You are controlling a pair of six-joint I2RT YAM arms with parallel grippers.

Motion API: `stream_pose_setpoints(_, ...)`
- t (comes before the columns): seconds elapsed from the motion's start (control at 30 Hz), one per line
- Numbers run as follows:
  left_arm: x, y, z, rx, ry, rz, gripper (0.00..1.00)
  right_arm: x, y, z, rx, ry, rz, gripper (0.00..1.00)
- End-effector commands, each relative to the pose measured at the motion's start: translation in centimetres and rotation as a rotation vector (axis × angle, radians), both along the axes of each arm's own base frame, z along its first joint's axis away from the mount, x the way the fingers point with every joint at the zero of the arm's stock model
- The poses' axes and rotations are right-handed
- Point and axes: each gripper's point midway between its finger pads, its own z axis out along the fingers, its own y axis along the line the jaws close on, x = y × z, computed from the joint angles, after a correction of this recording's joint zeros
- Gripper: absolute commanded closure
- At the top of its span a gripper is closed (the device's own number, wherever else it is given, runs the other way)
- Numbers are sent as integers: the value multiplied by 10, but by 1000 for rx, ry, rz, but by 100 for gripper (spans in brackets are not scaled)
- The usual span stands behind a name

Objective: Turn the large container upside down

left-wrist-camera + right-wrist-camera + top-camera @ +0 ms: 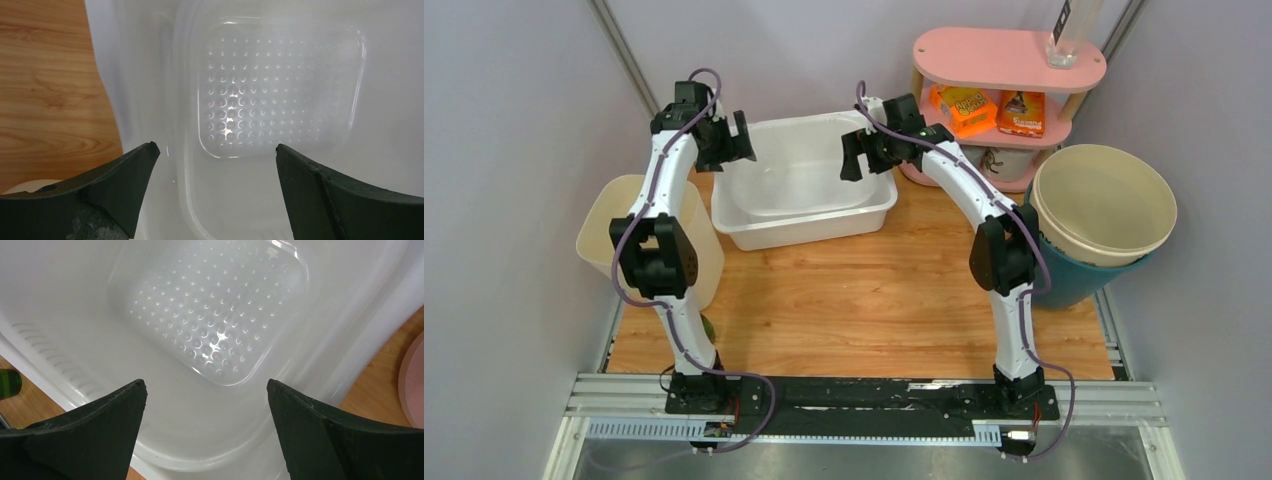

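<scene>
The large container [804, 215] is a white translucent plastic tub standing upright, open side up, at the back middle of the wooden table. Its dimpled floor shows in the left wrist view [280, 85] and in the right wrist view [215, 315]. My left gripper [732, 140] is open and empty, held above the tub's left rim [218, 146]. My right gripper [861, 155] is open and empty, held above the tub's right end [206, 382]. Neither gripper touches the tub.
A cream bin [599, 240] stands at the table's left edge beside the left arm. A cream tub nested in a teal one [1104, 205] sits at the right. A pink shelf [1009, 60] with orange packets stands at the back right.
</scene>
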Motion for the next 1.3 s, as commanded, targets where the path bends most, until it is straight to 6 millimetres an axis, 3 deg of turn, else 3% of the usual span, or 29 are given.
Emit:
stream_pose_setpoints(0.0, 12, 10, 7, 10, -30, 35, 0, 0, -4, 13, 12, -37, 3, 0)
stream_pose_setpoints(0.17, 19, -1, -13, -46, 2, -11, 0, -2, -7, 13, 8, -32, -2, 0)
stream_pose_setpoints(0.3, 25, 0, -18, -48, 5, -15, 0, -1, -8, 14, 8, -37, -4, 0)
stream_pose_setpoints(0.63, 31, -12, -7, -111, -34, -81, 2, -2, -7, 14, 2, -50, 25, 0)
stream_pose_setpoints(0.73, 28, -6, -6, -83, -30, -58, 0, -3, -6, 16, 5, -55, 32, 0)
stream_pose_setpoints(0.83, 21, 4, 14, -28, -65, -36, 0, -5, -6, 23, 13, -64, 38, 0)
stream_pose_setpoints(0.97, 1, 12, 63, 55, -162, -59, 0, -8, -9, 36, 22, -88, 44, 0)
stream_pose_setpoints(1.07, -29, 9, 103, 87, -245, -103, 0, -10, -16, 45, 27, -98, 36, 0)
stream_pose_setpoints(1.1, -38, 9, 100, 102, -236, -123, 0, -11, -20, 49, 28, -103, 30, 0)
stream_pose_setpoints(1.13, -54, 8, 118, 110, -273, -134, 0, -11, -23, 52, 29, -109, 25, 0)
stream_pose_setpoints(1.27, -114, 13, 124, 188, -239, -182, 0, -13, -33, 59, 18, -128, 16, 0)
